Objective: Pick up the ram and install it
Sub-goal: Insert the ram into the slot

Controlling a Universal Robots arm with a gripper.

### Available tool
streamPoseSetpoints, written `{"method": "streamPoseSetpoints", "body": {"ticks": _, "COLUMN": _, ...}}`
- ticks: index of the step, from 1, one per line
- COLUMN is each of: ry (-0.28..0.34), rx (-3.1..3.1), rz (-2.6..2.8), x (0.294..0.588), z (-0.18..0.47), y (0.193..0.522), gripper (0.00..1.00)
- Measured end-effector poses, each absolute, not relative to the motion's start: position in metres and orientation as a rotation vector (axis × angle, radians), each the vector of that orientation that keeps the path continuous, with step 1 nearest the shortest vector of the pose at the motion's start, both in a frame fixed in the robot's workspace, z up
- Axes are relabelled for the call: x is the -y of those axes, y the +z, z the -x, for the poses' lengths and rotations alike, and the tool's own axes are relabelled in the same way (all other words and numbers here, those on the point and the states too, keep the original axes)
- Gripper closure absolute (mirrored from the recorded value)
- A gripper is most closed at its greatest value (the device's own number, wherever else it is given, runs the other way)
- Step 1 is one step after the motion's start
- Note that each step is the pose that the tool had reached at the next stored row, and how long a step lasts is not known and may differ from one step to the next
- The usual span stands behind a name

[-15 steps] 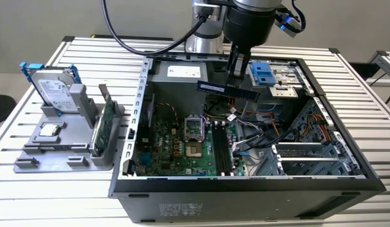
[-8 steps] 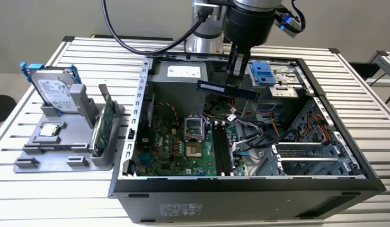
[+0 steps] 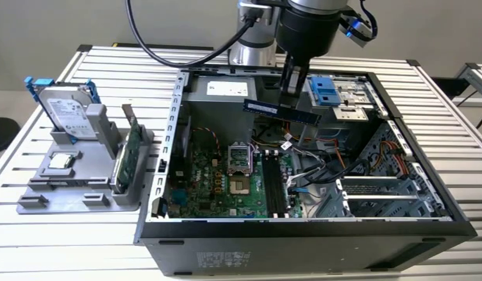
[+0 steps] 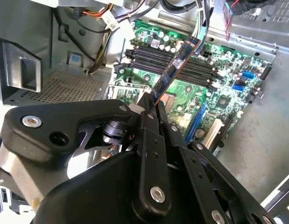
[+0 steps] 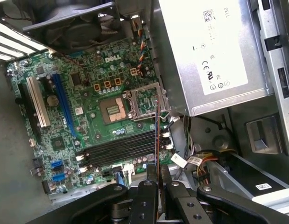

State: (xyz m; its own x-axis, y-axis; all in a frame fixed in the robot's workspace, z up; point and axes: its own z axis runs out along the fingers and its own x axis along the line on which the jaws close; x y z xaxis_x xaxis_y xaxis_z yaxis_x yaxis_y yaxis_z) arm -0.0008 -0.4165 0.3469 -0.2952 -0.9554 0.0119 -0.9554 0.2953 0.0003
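Ram (image 3: 282,111) hangs over the open case (image 3: 176,134), clamped near its middle in your closed claw (image 3: 292,99), clear of the board (image 3: 217,175). Pick looks done, install not: you are in the carry. It lies crosswise to the slots (image 3: 274,184), so seating it, I judge, calls for a wrist turn, then a square descent. Arm (image 3: 307,23) reaches straight down from above, claw vertical.

Black end effector (image 4: 151,101), silver screws (image 4: 157,194); dark cylindrical wrist (image 3: 307,26); black cable (image 3: 155,52).
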Motion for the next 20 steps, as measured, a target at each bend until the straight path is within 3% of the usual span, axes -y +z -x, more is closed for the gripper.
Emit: {"method": "streamPoseSetpoints", "body": {"ticks": 20, "ry": 0.01, "rx": 2.632, "rz": -1.696, "x": 0.4165, "z": 0.0008, "y": 0.3463, "gripper": 1.0}}
